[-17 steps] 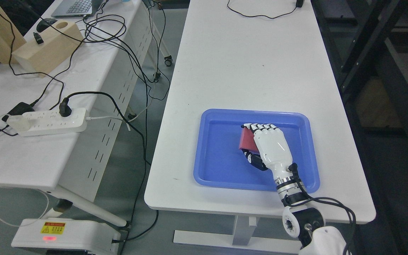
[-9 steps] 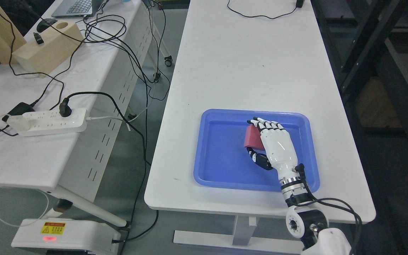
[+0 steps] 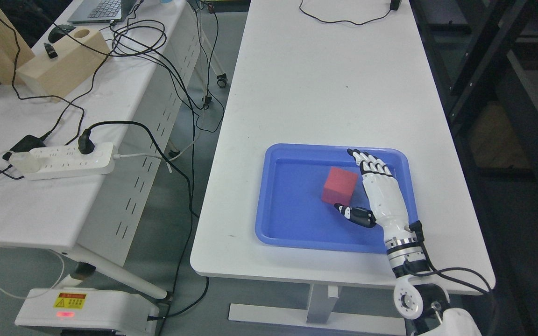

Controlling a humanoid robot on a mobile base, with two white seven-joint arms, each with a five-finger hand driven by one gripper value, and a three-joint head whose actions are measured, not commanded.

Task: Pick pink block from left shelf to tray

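A pink-red block [image 3: 339, 186] rests on the floor of the blue tray [image 3: 287, 228], near the tray's middle. My right hand [image 3: 376, 186] hovers just to the right of the block, open, with its fingers [image 3: 367, 161] stretched toward the tray's far rim and the thumb [image 3: 355, 214] pointing left below the block. Nothing is in the hand, and a small gap separates it from the block. The right forearm comes up from the lower right corner. My left arm does not show.
The tray sits near the front edge of a long white table [image 3: 325, 84]. A second white table at the left carries a power strip [image 3: 63, 161], tangled cables [image 3: 157, 51], wooden blocks [image 3: 61, 63] and a laptop. Dark shelving [image 3: 484, 70] runs along the right.
My right hand has let go of the pink block, spread its fingers and drawn off to the right. The block now lies uncovered in the tray.
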